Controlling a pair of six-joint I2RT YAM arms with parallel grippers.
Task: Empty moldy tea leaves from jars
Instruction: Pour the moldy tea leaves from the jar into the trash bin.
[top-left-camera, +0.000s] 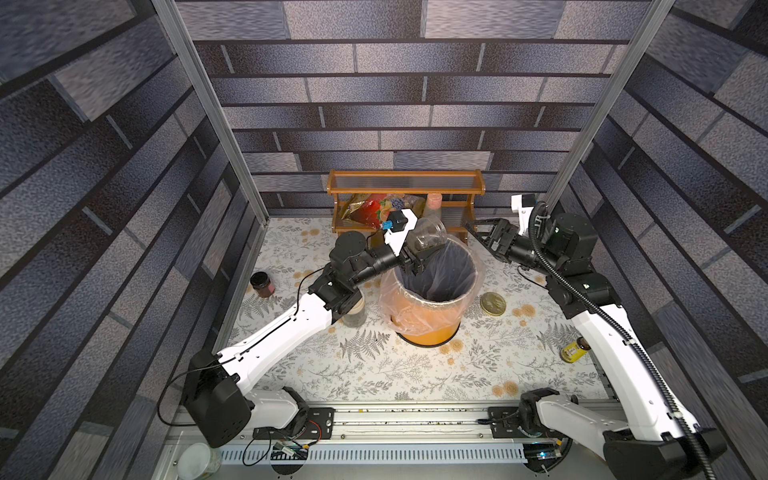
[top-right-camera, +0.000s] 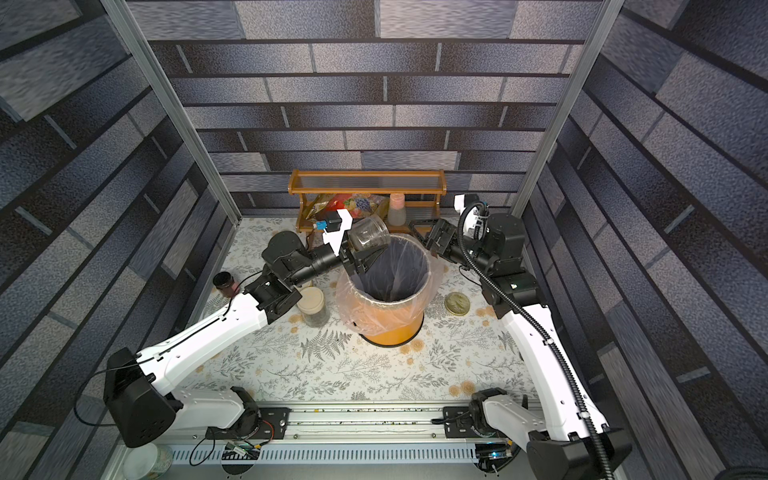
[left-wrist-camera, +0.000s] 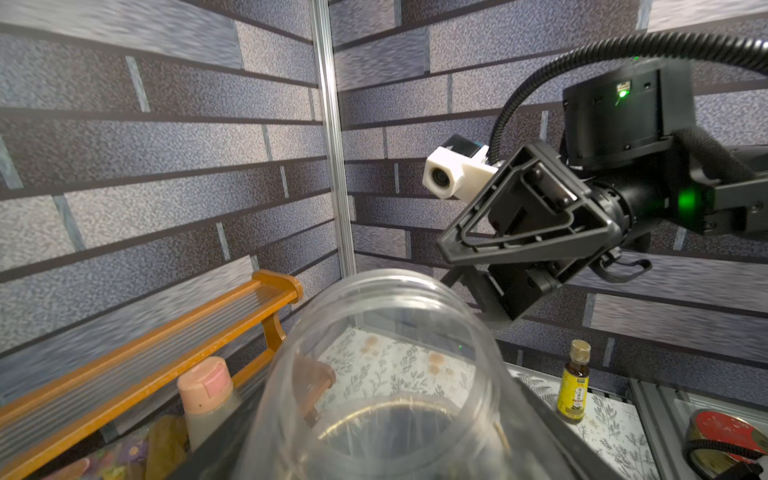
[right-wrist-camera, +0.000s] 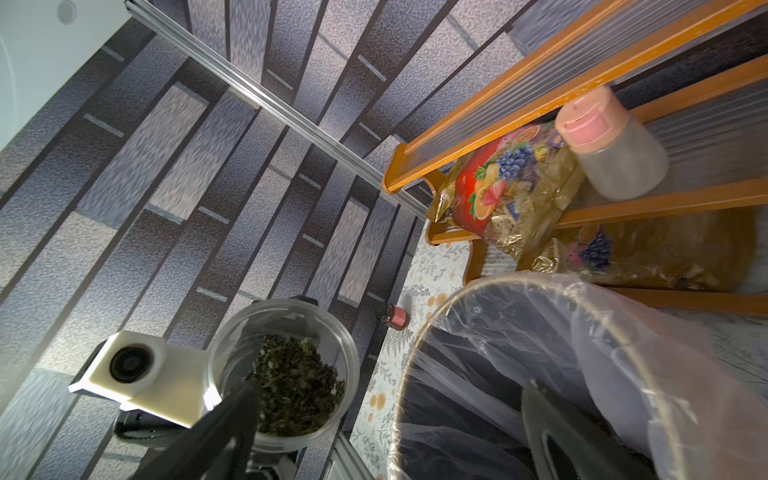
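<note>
left gripper (top-left-camera: 419, 254): clamped on open jar (top-left-camera: 430, 237), tilted over orange bin (top-left-camera: 428, 332) rim at 11 o'clock
tea leaves (right-wrist-camera: 296, 386): inside the jar; plain in right wrist view, not in left wrist view
right gripper (top-left-camera: 478, 233): jaws wide, empty, bin's 2 o'clock
lidded jar (top-right-camera: 312, 306): bin's 9 o'clock

bin (top-left-camera: 428, 330) centred, rack (top-left-camera: 405, 183) behind, lidded jar (top-right-camera: 313, 307) left (round disc (top-left-camera: 493, 304) right), open jar (top-left-camera: 428, 237) over its rim.

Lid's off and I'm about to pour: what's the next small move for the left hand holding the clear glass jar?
Probably roll the left hand so the clear glass jar tips mouth-down over the bag-lined orange bin. The jar lies only about sideways at the bin's rim, and the loose dark tea leaves are heaped inside it, not yet poured.
</note>
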